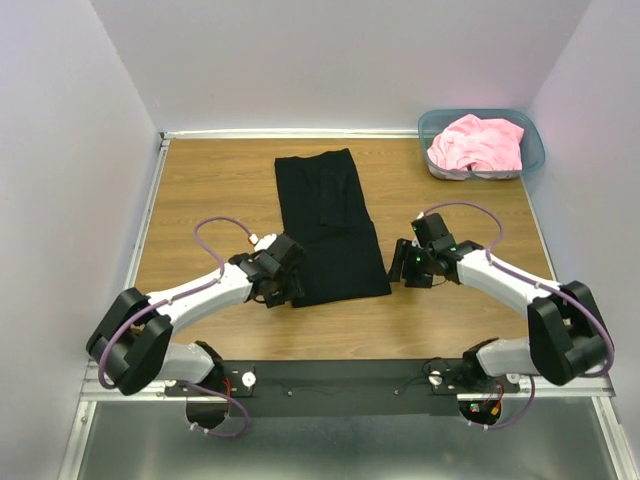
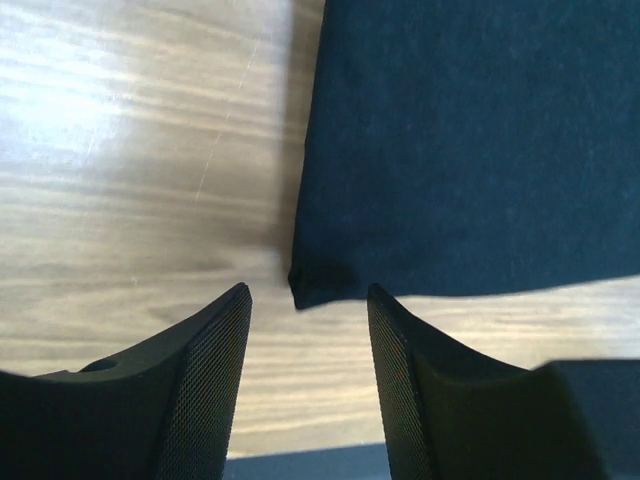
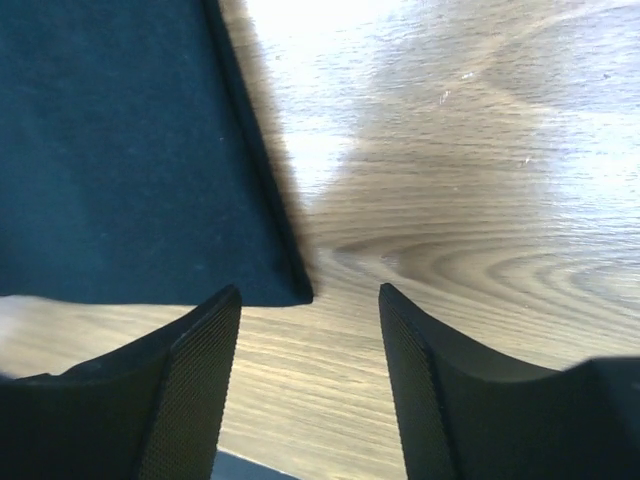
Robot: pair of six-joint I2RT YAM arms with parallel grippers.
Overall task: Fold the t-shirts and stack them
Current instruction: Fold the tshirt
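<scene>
**Both near corners sit in open jaws**

The black shirt [image 1: 328, 225] lies on the worktop [image 1: 215, 190] as a long folded strip, its long axis running straight away from the arms. Its near hem faces them, with 1 corner for each arm. The left jaws stand open and empty, with the near-left corner [image 2: 297, 293] just ahead in their gap. The right jaws are also open and empty, and the near-right corner [image 3: 300, 295] lies in their gap, closer to the shirt-side finger. Neither arm is nearer. The next fold probably carries this hem away along that axis. The pink shirt [image 1: 478, 143] lies bunched in the bin [image 1: 536, 152], far right.
</scene>
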